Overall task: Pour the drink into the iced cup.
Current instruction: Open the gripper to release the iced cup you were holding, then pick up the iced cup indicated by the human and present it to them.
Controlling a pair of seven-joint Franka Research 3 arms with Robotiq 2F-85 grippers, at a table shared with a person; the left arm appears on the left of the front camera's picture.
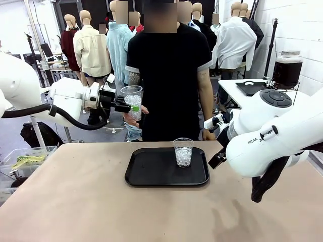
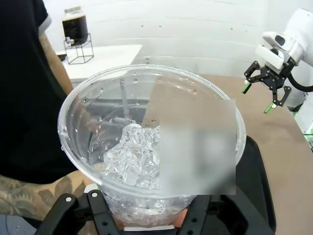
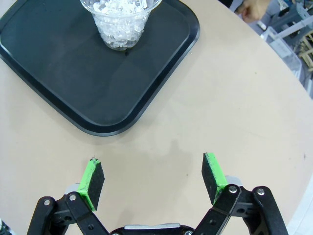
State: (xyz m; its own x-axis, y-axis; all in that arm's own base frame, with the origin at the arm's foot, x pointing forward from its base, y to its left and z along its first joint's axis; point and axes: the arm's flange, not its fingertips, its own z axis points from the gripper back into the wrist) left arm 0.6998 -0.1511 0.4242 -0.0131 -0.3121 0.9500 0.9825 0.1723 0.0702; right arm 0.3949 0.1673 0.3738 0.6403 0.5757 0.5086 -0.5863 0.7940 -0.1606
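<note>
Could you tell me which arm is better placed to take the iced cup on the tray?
Probably right: the right gripper hovers by the tray, jaws open; the left gripper holds another cup.

A tan table (image 3: 234,98) lay beneath the right claw (image 3: 151,171). Ahead of the left claw (image 1: 130,107), a white side table (image 2: 105,56) stood against a white painted brick wall (image 2: 195,29). Back along that claw's arm, below it, were grey floor (image 1: 10,133) and clear plastic bins (image 1: 20,156). The light was bright and even.
</note>
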